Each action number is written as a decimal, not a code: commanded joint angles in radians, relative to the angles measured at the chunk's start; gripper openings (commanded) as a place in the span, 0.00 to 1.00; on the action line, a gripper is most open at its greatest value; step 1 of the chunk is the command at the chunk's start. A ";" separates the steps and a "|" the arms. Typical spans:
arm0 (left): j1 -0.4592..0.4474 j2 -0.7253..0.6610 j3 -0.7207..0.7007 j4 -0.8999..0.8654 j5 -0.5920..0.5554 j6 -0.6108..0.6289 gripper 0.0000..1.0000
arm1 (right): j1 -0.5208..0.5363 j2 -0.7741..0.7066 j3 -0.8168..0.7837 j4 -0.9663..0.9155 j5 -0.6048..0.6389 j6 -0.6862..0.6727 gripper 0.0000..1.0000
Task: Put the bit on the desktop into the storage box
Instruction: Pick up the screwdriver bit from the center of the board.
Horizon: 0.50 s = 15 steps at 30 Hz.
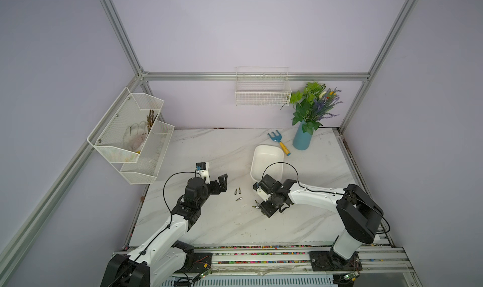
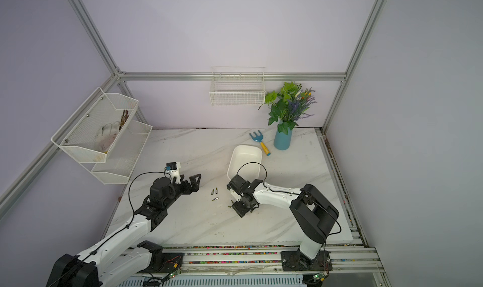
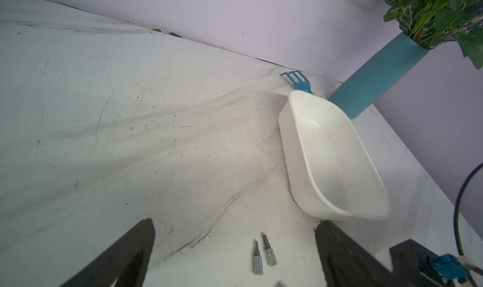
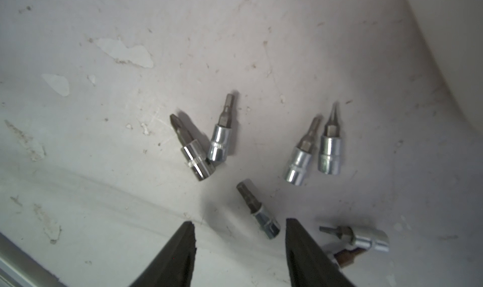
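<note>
Several small steel bits lie on the white marble desktop (image 1: 209, 225). In the right wrist view one dark-tipped bit (image 4: 258, 212) lies just ahead of my right gripper (image 4: 240, 224), close to one fingertip; the jaws stand apart with nothing clamped. Other bits (image 4: 330, 147) lie further out. In both top views the right gripper (image 1: 262, 207) (image 2: 236, 207) sits low over the desktop in front of the white storage box (image 1: 269, 147) (image 2: 247, 147), which looks empty. My left gripper (image 1: 222, 185) (image 3: 235, 226) is wide open and holds nothing, left of two bits (image 1: 237, 191) (image 3: 262, 254).
A blue hand rake with a yellow handle (image 1: 278, 143) lies behind the box beside a blue vase of plants (image 1: 302, 139). A white wire basket (image 1: 262, 94) hangs on the back wall. A white mesh rack (image 1: 130, 136) hangs at the left edge.
</note>
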 commanded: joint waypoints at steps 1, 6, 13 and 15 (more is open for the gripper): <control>-0.001 0.002 0.007 0.032 -0.011 0.017 1.00 | 0.010 0.022 0.030 -0.026 0.012 -0.015 0.55; -0.002 0.011 0.011 0.030 -0.014 0.016 1.00 | 0.012 0.039 0.046 -0.045 0.021 -0.020 0.48; -0.002 0.021 0.015 0.028 -0.014 0.014 1.00 | 0.018 0.041 0.059 -0.070 0.028 -0.013 0.41; -0.002 0.022 0.016 0.029 -0.016 0.012 1.00 | 0.020 0.049 0.066 -0.081 0.030 -0.010 0.38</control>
